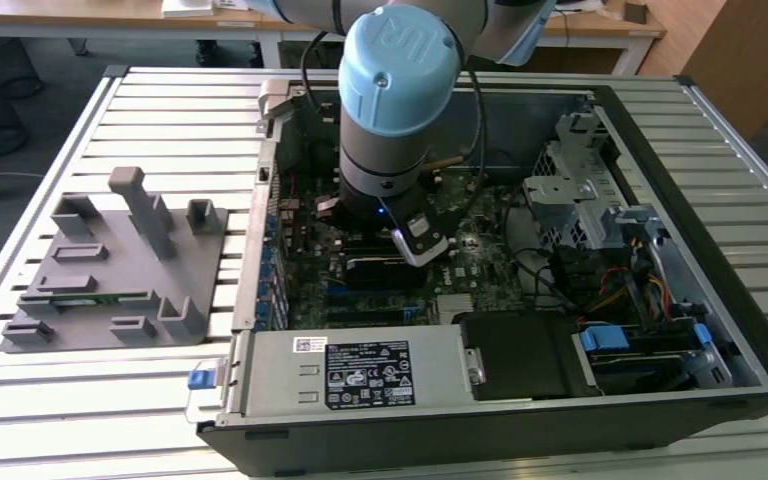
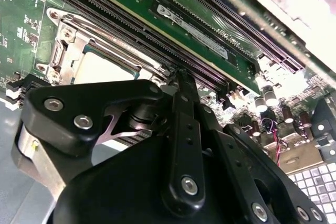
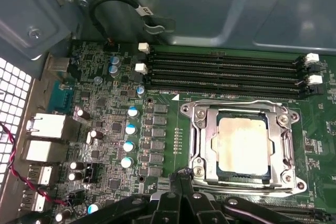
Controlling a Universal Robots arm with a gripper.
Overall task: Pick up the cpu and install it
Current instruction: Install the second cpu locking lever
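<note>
Grey arm (image 1: pixel 384 150) with pale-blue joint cap; black screw-studded claw (image 2: pixel 181 85) linkages.

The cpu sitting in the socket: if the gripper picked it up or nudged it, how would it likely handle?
The cpu is a thin flat square with a metal top, so probably stiff and light. That smooth top likely offers little grip. It lies flat inside the socket frame, so it should not tip or roll, and a sideways nudge would probably be stopped by the frame.

Pale silvery square cpu (image 3: pixel 242 144), flat, seated in socket frame (image 3: pixel 198 141)
</note>
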